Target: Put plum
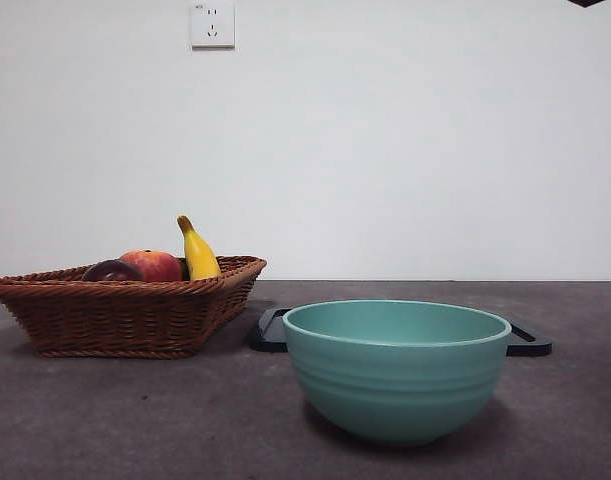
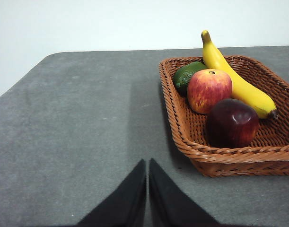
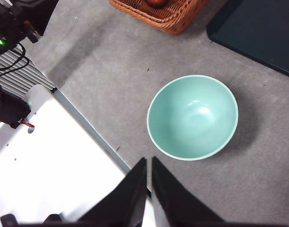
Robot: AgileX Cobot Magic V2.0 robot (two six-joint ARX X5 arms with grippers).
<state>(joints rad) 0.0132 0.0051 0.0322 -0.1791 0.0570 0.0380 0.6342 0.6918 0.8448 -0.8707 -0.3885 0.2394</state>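
plum (image 2: pixel 232 123) in wicker basket (image 2: pixel 191 142) (beside apple (image 2: pixel 209 90)), both pincers closed

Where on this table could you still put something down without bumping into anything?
The teal bowl is empty inside, and grey tabletop lies bare beside the wicker basket and between basket and bowl. The basket itself is crowded: plum, red-orange fruit, banana and a green fruit.
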